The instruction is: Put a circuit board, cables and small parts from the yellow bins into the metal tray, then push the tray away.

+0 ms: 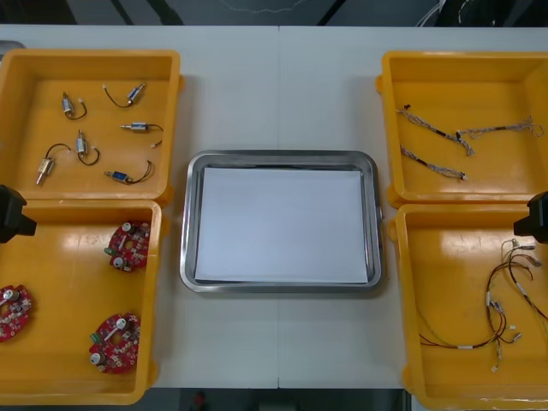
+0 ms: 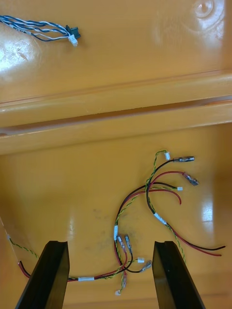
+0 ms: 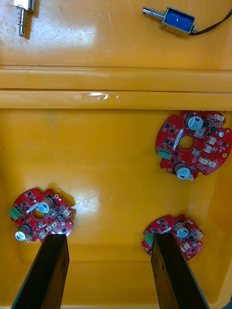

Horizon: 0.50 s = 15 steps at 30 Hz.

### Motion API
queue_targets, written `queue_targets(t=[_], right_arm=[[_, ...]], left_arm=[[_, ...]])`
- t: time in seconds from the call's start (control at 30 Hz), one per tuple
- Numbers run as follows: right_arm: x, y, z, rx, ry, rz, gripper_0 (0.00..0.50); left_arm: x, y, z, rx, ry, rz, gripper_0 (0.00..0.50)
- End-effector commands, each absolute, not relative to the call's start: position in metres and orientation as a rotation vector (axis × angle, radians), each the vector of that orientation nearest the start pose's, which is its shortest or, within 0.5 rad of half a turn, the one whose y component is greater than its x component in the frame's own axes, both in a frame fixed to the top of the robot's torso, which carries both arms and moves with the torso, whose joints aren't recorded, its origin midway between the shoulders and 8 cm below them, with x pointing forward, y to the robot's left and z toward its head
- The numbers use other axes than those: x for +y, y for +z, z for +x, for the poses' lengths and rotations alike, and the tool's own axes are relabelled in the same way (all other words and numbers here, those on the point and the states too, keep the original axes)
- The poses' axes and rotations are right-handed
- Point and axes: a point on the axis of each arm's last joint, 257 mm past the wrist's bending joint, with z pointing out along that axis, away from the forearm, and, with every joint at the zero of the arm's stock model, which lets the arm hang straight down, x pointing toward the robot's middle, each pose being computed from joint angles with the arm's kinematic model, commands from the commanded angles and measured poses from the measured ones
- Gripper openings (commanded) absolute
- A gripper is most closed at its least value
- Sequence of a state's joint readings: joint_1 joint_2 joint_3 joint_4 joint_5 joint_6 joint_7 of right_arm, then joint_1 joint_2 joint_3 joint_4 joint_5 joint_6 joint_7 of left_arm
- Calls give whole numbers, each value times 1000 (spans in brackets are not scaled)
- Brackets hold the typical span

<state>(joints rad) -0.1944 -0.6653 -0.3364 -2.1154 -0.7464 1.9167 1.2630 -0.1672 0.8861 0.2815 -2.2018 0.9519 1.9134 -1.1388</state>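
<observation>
the metal tray [image 1: 190,224] sits in the middle of the table [image 1: 281,342]. it is white inside and has nothing in it. four yellow bins stand beside it, two on each side.

the far left bin [image 1: 94,56] holds six small metal parts [image 1: 82,144]. the near left bin [image 1: 68,257] holds three round red circuit boards [image 1: 128,246]. the far right bin [image 1: 462,62] holds twisted blue and white cables [image 2: 43,29]. the near right bin [image 1: 445,257] holds red and yellow cables [image 2: 116,232] with some black ones.

the left gripper [image 3: 108,270] hangs over the near left bin, well to the left of the tray. its fingers are wide apart and hold nothing. a board lies by each finger.

the right gripper [image 2: 108,275] hangs over the near right bin, well to the right of the tray. its fingers are wide apart too. cables lie on the bin floor between them, not held.
</observation>
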Motion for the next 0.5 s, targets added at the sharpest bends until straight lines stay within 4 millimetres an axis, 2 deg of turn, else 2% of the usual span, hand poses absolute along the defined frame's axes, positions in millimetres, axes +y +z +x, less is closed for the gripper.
queue_targets(t=[0.03,0.5], right_arm=[[-394,-169,384,2657,-3,186,500],[-394,-169,384,2657,-3,186,500]], left_arm=[[388,-142,360,2693,101,-17,500],[388,-142,360,2693,101,-17,500]])
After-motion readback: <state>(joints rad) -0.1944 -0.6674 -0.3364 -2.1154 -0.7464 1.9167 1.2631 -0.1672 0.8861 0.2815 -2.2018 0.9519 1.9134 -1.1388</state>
